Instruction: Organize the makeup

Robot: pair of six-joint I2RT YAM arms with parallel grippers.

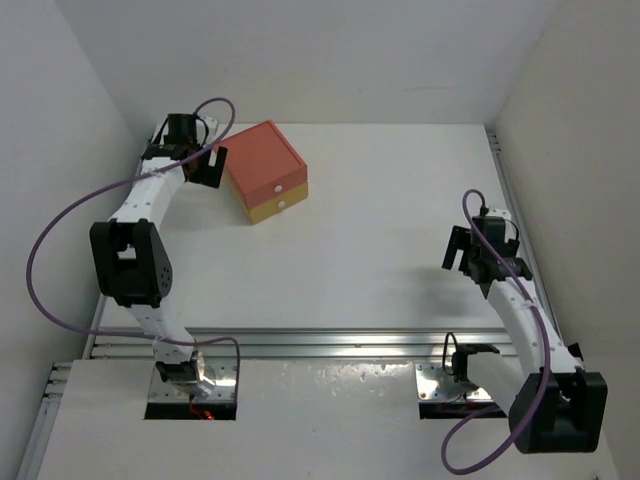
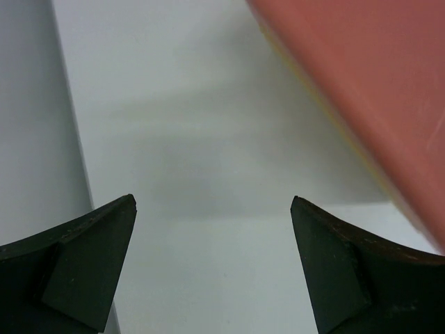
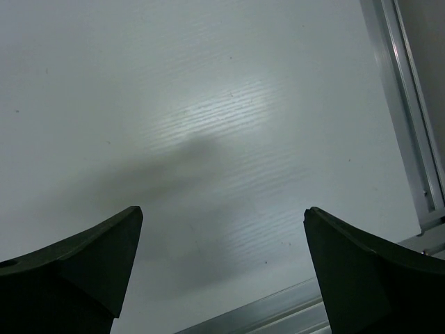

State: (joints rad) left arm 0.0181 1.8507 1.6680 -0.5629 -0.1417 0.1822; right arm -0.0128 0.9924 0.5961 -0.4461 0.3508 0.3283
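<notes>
**No makeup in sight, and your left arm is tight against the box**

None of the 3 views shows a brush, pencil or palette, so you cannot tell where the makeup is; it may be inside the orange-red box [image 1: 264, 160], whose yellow drawer [image 1: 279, 204] looks closed, but that is a guess. Your left gripper [image 2: 213, 202] hangs with its jaws apart and nothing between them, just beside the box's left edge near the far-left corner of the table [image 1: 390, 210]; your right gripper [image 3: 222, 209] is likewise spread and empty, over bare surface near the metal rail [image 3: 409, 104], well apart from the box.

The risks: a sideways move by the left arm could shove or turn the box, since nothing seems to hold it; the side wall is close on the other side; pulling the drawer with 1 arm may drag the whole box along, so brace it with the other.
</notes>
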